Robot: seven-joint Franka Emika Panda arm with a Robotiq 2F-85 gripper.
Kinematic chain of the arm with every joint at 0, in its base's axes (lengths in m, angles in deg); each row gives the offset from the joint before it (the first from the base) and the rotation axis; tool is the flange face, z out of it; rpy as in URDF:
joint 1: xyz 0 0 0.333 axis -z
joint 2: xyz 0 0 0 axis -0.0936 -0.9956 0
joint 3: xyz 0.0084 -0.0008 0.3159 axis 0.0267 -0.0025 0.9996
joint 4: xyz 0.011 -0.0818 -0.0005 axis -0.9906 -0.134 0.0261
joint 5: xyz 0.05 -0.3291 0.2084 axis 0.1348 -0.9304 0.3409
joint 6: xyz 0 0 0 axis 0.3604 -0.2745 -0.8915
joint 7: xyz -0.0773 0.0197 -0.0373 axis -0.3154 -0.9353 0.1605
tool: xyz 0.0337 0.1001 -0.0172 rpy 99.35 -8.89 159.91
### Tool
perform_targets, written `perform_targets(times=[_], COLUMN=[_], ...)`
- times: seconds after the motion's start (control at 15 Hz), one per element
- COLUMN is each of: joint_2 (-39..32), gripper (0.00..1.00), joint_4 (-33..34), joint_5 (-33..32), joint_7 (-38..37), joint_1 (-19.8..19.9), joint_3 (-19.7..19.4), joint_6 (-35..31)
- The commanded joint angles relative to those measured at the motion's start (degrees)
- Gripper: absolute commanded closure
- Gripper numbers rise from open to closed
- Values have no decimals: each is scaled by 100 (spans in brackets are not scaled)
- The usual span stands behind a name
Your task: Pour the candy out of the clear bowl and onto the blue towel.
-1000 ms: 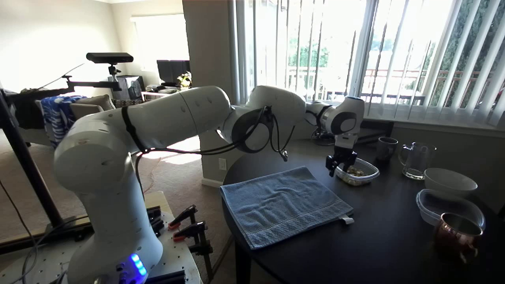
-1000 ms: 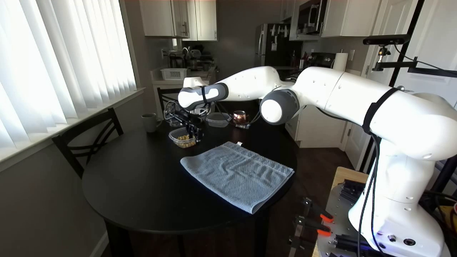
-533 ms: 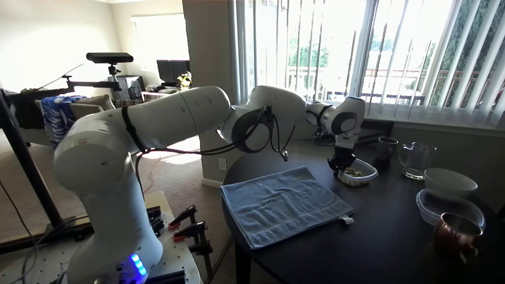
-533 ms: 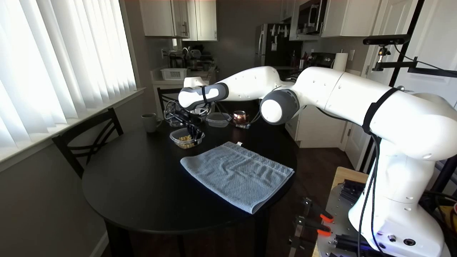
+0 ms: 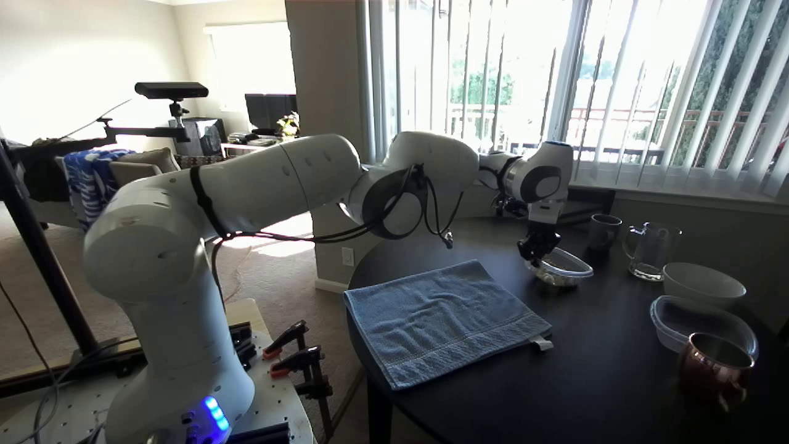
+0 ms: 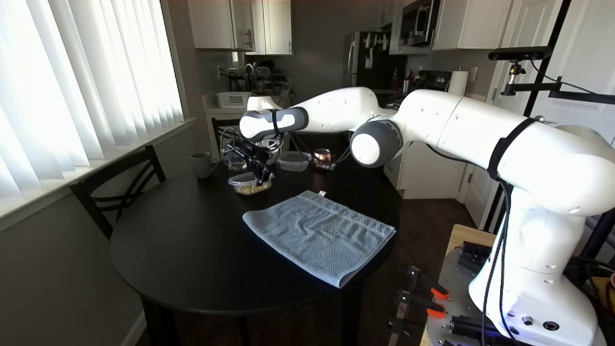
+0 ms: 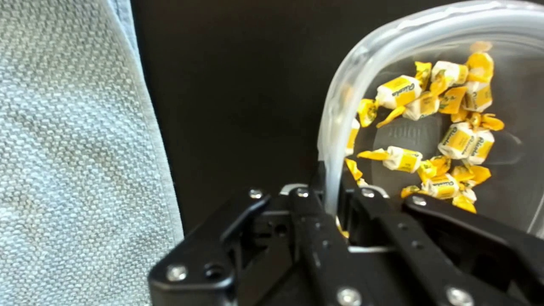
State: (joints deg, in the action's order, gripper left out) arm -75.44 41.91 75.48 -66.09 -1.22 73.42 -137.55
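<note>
A black end effector [image 7: 332, 189] is clamped on the rim of the clear bowl [image 7: 333, 136], its fingers either side of the transparent wall at about the bowl's eight o'clock in the wrist view. The bowl is shallow, with rounded corners and a thick, pale lip; its mouth faces up, and in both exterior views its longer span runs roughly from nine to three o'clock. Whether its base touches the smooth, dark, round bench [image 7: 238, 106] is hard to tell. Inside lies the candy [image 7: 457, 140], stubby pieces in twisted yellow-and-white wrappers, pointing every which way. Toward nine o'clock in the wrist view, apart from the bowl, spreads the blue towel [image 7: 85, 148], a nubbly woven rectangle, lightly wrinkled. In an exterior view, a copper mug [image 5: 715, 373] stands toward the bowl's four o'clock.
</note>
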Motion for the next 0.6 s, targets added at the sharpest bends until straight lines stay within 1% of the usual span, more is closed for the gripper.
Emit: perform_targets(times=[0.0,0.07,0.13,0.33,0.53], joint_2=[-176,-169,77,76,80], gripper=[99,99,99,99,99], joint_4=[669,756,380,565,718], joint_5=[-63,-80,-45,-63,-125], joint_7=[-41,-52,-15,58,236], joint_1=[95,110,101,142,149], joint_3=[-16,-28,-88,-165,-279], joint_6=[455,570,456,656,1098])
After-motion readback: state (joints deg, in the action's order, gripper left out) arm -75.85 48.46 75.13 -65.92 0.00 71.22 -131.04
